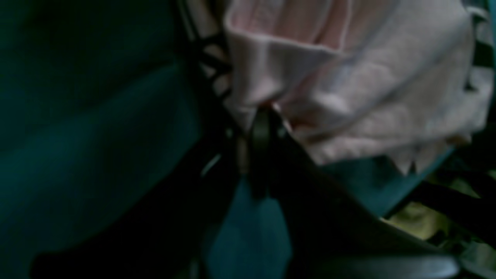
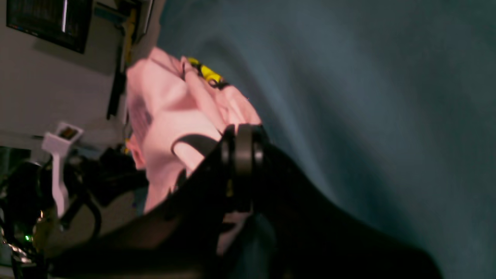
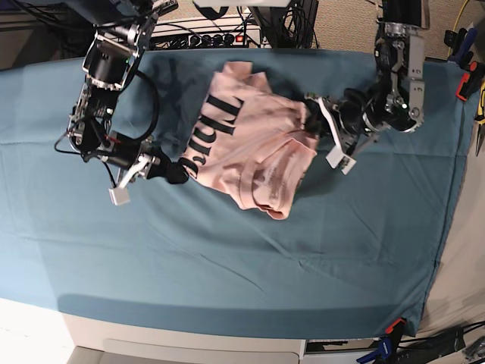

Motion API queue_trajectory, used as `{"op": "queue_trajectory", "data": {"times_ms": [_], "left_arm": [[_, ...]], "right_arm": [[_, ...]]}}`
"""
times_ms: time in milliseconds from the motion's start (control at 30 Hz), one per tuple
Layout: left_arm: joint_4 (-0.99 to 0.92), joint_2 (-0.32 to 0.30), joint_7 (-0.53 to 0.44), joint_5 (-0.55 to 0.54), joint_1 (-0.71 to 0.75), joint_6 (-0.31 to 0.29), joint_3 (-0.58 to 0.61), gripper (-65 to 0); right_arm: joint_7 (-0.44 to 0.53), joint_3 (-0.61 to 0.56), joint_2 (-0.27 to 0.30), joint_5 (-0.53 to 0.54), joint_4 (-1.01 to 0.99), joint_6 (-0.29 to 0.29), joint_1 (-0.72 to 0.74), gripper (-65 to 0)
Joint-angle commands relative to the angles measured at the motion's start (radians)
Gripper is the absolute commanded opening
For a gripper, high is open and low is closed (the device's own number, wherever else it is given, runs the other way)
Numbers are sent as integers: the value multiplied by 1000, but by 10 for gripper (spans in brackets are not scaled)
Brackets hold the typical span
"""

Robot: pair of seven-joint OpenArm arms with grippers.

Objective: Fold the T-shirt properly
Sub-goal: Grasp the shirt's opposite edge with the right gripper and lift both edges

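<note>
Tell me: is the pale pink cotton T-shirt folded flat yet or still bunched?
Still bunched: the pale pink cotton T-shirt lies crumpled on the teal table cloth, lettering partly showing, with no tidy fold visible.

One T-shirt (image 3: 250,148) on one teal cloth (image 3: 227,258); two grippers, left (image 3: 312,115) and right (image 3: 180,173), at T-shirt's edges.

Base view evenly bright and sharp, both wrist views dim, motion-blurred
</note>
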Motion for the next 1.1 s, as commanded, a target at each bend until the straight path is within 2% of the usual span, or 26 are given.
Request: {"op": "queue_trajectory", "data": {"times_ms": [0, 333, 767, 900, 1067], "left_arm": [[11, -13, -30, 3, -23, 6, -4, -650], [-95, -17, -35, -17, -127, 6, -3, -650], [-116, -17, -46, -23, -200, 5, -2, -650], [-116, -17, -51, -11, -211, 5, 31, -650], [-117, -17, -71, 47, -259, 6, 116, -650]], "right_arm": [[-6, 0, 3, 14, 15, -6, 6, -650], [-6, -21, 0, 130, 15, -9, -64, -650], [-6, -361, -1, 143, 15, -13, -88, -650], [-6, -408, -1, 143, 15, -13, -89, -650], [-6, -412, -1, 145, 16, -21, -111, -650]]}}
